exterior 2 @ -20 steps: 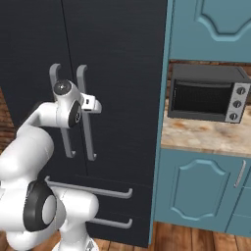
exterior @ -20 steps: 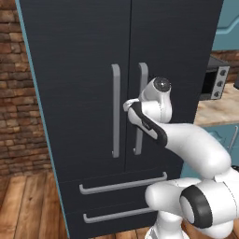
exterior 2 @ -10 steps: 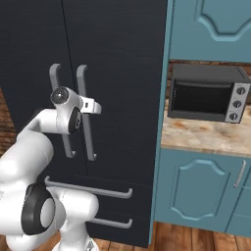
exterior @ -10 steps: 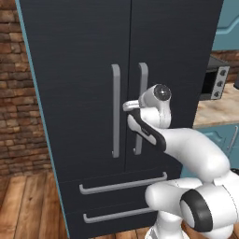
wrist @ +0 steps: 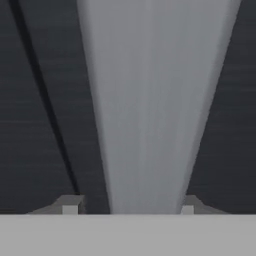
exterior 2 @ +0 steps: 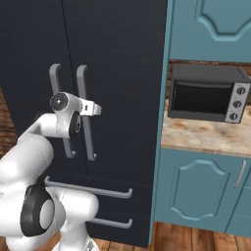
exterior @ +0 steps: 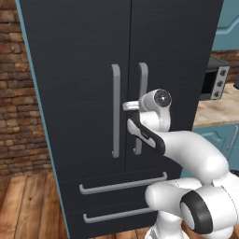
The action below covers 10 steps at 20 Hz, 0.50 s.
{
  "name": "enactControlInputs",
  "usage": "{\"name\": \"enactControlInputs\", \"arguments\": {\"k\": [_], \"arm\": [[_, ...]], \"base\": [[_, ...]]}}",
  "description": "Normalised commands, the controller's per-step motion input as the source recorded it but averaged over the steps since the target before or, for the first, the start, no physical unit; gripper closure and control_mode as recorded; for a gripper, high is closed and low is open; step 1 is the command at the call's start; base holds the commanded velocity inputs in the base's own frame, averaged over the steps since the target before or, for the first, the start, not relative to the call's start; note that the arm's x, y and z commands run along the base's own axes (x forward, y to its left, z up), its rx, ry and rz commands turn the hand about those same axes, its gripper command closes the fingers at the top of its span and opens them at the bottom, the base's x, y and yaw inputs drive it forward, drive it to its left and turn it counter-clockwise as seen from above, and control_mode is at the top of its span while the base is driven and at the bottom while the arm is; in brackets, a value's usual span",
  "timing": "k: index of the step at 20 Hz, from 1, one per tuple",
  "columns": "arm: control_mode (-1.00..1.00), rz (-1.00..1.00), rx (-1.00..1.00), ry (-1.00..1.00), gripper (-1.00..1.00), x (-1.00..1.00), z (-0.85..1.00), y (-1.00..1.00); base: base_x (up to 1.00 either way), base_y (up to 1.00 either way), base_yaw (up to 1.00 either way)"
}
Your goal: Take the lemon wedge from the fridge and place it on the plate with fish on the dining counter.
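Hand view: my gripper (wrist: 128, 210) straddles the right door handle (wrist: 150, 100) of the shut fridge (exterior: 84, 70), jaws apart, not visibly clamped. Lemon wedge presumably inside. Risk, I judge: pulling before the fingers (wrist: 70, 205) seat, so they slip off.
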Motion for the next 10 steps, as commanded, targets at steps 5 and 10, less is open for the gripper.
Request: {"name": "enactControlInputs", "arguments": {"k": [5,10], "arm": [[-1.0,0.0,0.0,0.0,1.0,-0.16,-0.01,-0.51],[-1.0,-0.02,0.0,0.0,1.0,-0.64,-0.05,-0.57]], "base": [[0.0,0.0,0.0],[0.0,0.0,0.0]]}}
